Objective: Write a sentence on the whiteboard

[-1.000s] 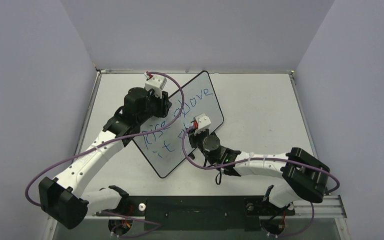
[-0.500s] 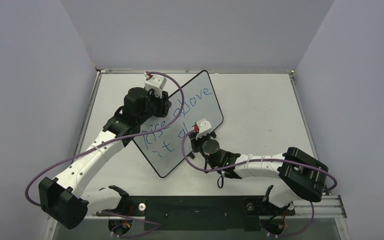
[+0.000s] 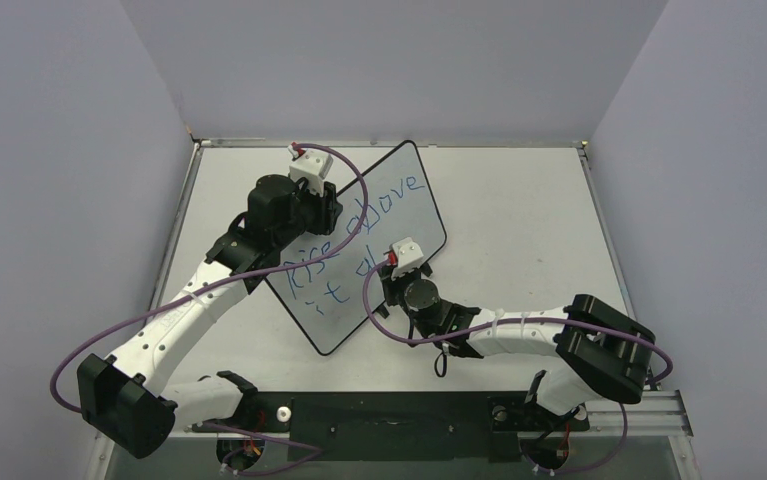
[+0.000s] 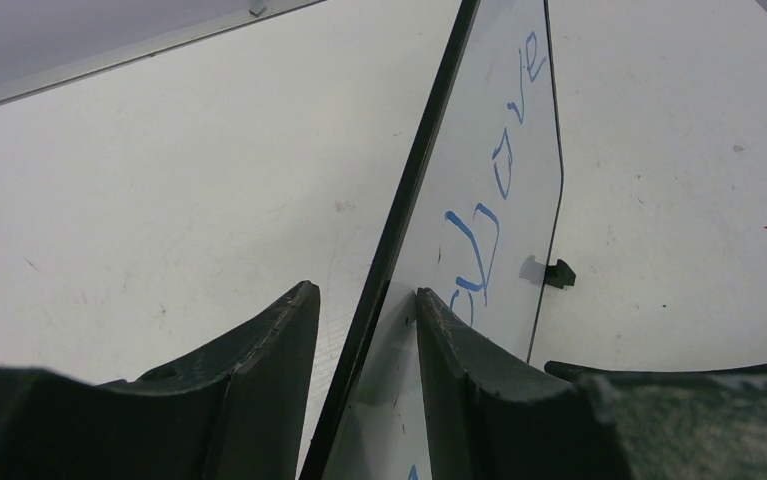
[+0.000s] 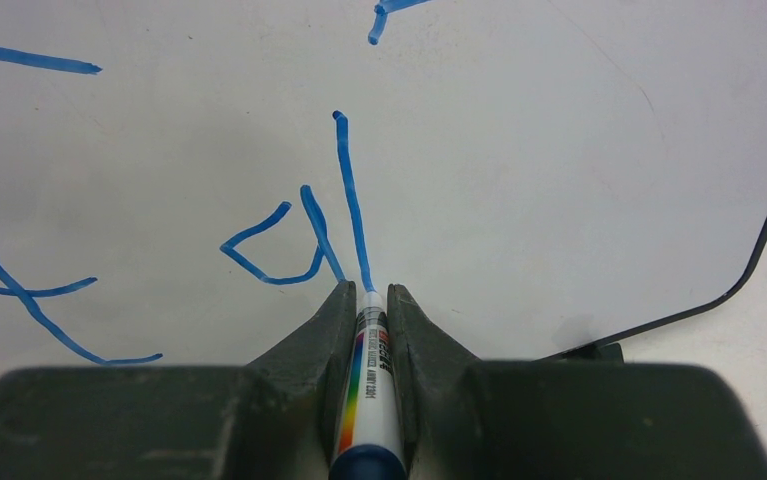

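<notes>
The whiteboard [image 3: 341, 318] stands tilted on the table, propped on its small black feet. My left gripper [image 3: 331, 212] is shut on its left edge, one finger [image 4: 449, 340] on the written face and the other behind the black frame. The sentence [image 3: 359, 225] in blue reads "Rise above" with "it al" below it. My right gripper [image 3: 387, 275] is shut on a white marker [image 5: 369, 370] with a rainbow label. The marker's tip touches the whiteboard [image 5: 559, 150] at the bottom end of a long blue stroke [image 5: 349, 200], just right of the "a" [image 5: 279, 255].
A black foot [image 4: 559, 272] sticks out at the board's lower edge. Purple cables loop from both arms. The grey table [image 3: 519, 220] is walled in at the back and on both sides. The arms' bases sit on a black rail [image 3: 399, 410] at the near edge.
My right gripper has slid a little toward the near edge with the marker on the board, lengthening the stroke. The left arm and the board have not moved.
</notes>
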Tool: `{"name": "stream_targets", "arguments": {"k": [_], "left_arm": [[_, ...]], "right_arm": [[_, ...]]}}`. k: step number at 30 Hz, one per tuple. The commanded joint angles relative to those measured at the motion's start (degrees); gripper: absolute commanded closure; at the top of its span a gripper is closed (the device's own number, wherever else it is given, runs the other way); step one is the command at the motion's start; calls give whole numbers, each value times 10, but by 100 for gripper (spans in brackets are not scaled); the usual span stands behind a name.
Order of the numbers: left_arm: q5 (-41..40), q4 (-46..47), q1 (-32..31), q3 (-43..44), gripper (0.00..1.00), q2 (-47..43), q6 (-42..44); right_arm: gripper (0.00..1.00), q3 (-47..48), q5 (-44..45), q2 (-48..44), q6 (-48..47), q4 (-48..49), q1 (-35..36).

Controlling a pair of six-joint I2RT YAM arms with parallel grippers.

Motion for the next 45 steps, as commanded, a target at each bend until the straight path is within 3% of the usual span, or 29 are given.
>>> {"name": "stream_targets", "arguments": {"k": [1,15,27,45], "left_arm": [[12,57,-5,24,100,-17,2],[13,57,-5,24,100,-17,2],[17,58,-5,24,100,-17,0],[14,57,-6,25,100,-14,3]], "right_arm": [[100,18,7,4,-4,-3,-3],[100,57,12,-16,-31,-40,-4],[100,35,35,-98,-39,-68,6],[100,100,-8,-83,-78,-64,-40]]}}
